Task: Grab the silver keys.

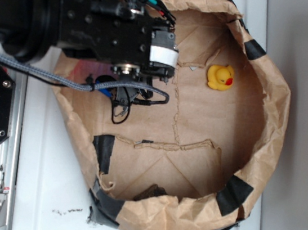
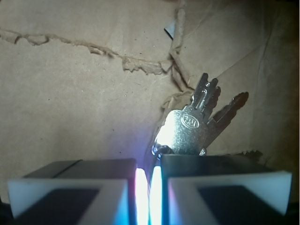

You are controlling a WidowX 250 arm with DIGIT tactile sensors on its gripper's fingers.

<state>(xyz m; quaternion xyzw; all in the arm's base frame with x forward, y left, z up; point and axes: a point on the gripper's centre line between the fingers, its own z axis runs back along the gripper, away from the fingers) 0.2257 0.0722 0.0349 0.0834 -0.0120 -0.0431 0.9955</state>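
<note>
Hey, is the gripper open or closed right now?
Shut: in the wrist view the gripper shows only a thin gap, beside the silver keys.

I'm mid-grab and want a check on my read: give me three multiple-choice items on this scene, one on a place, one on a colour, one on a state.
1. The silver keys lie in the wrist view:
A. ahead of the gripper, to the right
B. far left
C. on the duck

2. The duck is:
A. green
B. yellow
C. blue

3. The gripper is:
A. wide open
B. nearly closed, thin gap
C. out of view

Key: 1 A, the keys rest just beyond the right finger. 2 B, yellow body, red beak. 3 B, only a slit shows between the fingers.
</note>
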